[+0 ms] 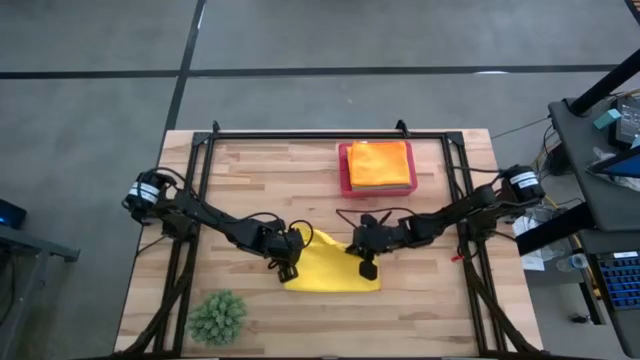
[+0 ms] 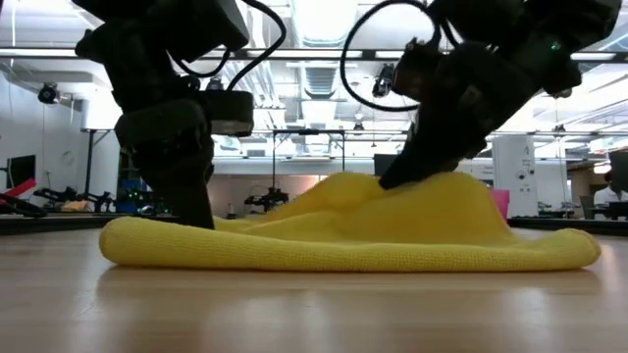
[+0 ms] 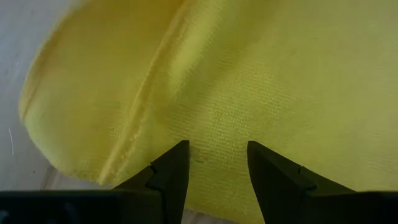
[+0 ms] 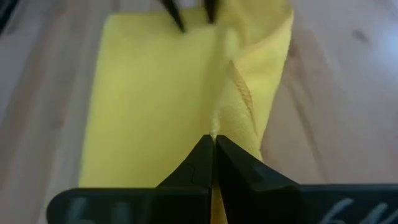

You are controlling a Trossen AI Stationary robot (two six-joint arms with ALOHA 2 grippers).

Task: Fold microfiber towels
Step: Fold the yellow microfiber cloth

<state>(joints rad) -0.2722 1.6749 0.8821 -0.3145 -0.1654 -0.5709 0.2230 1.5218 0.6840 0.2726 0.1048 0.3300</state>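
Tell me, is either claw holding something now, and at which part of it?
The right claw is shut on a raised fold of the yellow towel, near its right edge. The left claw stands open over the towel's left edge, gripping nothing.

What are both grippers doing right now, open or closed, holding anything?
Left gripper: open, fingers over the yellow towel.
Right gripper: shut on the yellow towel's fold.

Lab: concrete floor, exposed ceiling ducts, equipment racks.

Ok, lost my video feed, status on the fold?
Right gripper shut, pinching yellow towel. Left gripper open, fingers on its other side. Nothing blocking.
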